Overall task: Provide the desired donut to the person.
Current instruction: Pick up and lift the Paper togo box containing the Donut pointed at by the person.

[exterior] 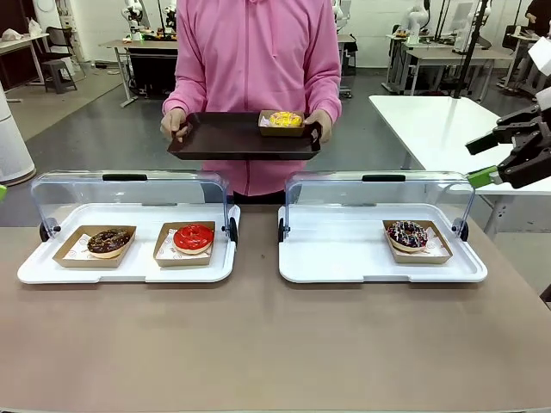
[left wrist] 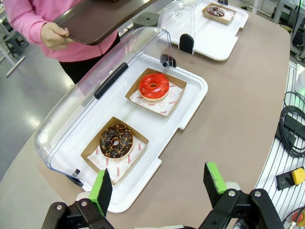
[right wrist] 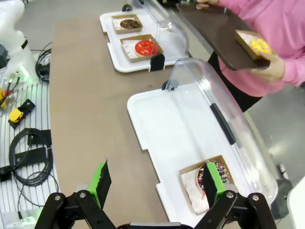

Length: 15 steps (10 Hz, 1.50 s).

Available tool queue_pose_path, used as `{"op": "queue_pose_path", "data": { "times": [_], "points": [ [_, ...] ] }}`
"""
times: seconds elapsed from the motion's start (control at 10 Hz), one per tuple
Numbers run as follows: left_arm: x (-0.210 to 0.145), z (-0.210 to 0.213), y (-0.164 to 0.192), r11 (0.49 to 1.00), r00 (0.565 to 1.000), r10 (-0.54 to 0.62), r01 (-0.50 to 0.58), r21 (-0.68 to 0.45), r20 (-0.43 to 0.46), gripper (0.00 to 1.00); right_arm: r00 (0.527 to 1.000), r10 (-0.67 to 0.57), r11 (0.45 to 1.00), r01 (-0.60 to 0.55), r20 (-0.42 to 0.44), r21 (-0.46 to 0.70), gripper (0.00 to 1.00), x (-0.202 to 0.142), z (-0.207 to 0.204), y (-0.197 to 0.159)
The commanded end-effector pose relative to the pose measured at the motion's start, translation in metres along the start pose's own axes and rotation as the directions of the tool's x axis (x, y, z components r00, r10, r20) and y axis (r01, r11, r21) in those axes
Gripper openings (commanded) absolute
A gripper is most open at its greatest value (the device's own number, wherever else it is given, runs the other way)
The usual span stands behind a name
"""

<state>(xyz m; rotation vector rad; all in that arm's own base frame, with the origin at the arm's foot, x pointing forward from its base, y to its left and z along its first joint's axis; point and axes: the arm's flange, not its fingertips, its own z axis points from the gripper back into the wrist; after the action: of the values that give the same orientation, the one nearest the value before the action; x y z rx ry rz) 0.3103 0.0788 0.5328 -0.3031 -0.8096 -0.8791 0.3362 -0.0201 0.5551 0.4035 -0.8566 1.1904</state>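
The front camera looks across the brown surface [exterior: 275,344] at the person [exterior: 254,52] on its far side, with the left display tray [exterior: 129,274] and right display tray [exterior: 344,249] at mid-distance. Each wrist camera looks at a slant from well above its nearer tray. Both also catch the other tray farther off, and the person's dark serving tray [left wrist: 95,21].

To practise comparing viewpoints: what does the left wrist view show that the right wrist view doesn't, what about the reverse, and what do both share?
Left wrist view, not the right: the open left gripper, over the table's near side.
Right wrist view, not the left: the open right gripper and the yellow donut on the tray.
Both: the chocolate donut, red donut, sprinkled donut, the tray, and the person holding it.
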Motion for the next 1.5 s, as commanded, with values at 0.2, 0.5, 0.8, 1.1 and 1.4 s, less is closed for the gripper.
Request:
{"op": "queue_pose_path", "data": {
  "times": [0.2,0.5,0.8,1.1,1.4],
  "points": [
    [-0.0020,0.0002,0.0012,1.000,1.000,-0.008,0.008,-0.009,0.009,1.00,0.999,-0.035,0.999,0.036,0.021,-0.034,1.00,-0.0012,-0.0070,0.0037],
    [-0.0020,0.0002,0.0012,1.000,1.000,-0.008,0.008,-0.009,0.009,1.00,0.998,-0.057,0.996,0.057,-0.004,-0.066,1.00,-0.0032,-0.0061,0.0052],
    [-0.0020,0.0002,0.0012,1.000,1.000,-0.008,0.008,-0.009,0.009,1.00,0.998,-0.064,0.995,0.063,-0.010,-0.081,1.00,-0.0048,-0.0042,0.0061],
    [-0.0020,0.0002,0.0012,1.000,1.000,-0.008,0.008,-0.009,0.009,1.00,0.997,-0.073,0.992,0.070,-0.021,-0.105,1.00,-0.0039,-0.0044,0.0051],
    [-0.0020,0.0002,0.0012,1.000,1.000,-0.008,0.008,-0.009,0.009,1.00,0.992,-0.064,0.991,0.050,-0.111,-0.128,1.00,0.0035,-0.0137,0.0026]
  ]
}}
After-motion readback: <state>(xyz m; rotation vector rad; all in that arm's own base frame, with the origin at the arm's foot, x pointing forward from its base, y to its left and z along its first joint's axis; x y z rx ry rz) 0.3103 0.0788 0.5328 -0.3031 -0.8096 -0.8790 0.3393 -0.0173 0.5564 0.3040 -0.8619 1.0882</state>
